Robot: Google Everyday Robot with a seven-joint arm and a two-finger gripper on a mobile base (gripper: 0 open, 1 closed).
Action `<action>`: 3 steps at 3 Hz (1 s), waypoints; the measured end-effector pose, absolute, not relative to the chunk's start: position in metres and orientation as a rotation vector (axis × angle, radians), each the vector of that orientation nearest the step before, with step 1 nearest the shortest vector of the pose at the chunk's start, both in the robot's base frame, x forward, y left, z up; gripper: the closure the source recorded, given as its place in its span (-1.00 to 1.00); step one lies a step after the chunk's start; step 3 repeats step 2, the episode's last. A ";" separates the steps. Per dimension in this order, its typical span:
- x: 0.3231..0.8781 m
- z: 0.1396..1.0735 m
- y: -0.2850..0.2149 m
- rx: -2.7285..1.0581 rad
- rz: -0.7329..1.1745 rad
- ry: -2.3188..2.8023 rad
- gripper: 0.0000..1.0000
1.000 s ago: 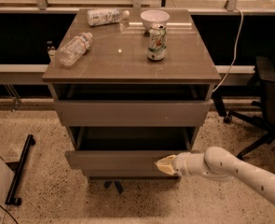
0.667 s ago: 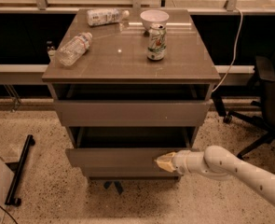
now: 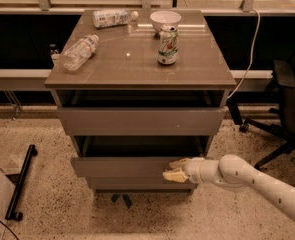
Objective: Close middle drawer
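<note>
We see the middle drawer (image 3: 122, 166) pulled out under the bench (image 3: 137, 64), and the claw (image 3: 176, 170) against its front's 3 o'clock end; the claw is open. We'd push straight toward 12 o'clock, level, avoiding skew.

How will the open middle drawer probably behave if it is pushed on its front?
The middle drawer looks rigid, so it should slide in whole. The gripper is at its front right of centre, so it might skew.
</note>
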State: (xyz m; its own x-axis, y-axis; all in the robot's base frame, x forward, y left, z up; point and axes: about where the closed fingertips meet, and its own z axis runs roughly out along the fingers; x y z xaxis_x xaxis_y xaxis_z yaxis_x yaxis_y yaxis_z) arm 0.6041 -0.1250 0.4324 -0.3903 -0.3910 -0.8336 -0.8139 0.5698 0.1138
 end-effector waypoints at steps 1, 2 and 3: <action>0.604 0.432 -0.123 -0.966 0.674 2.000 -1.00; 0.604 0.432 -0.123 -0.966 0.674 2.000 -1.00; 0.604 0.432 -0.123 -0.966 0.674 2.000 -1.00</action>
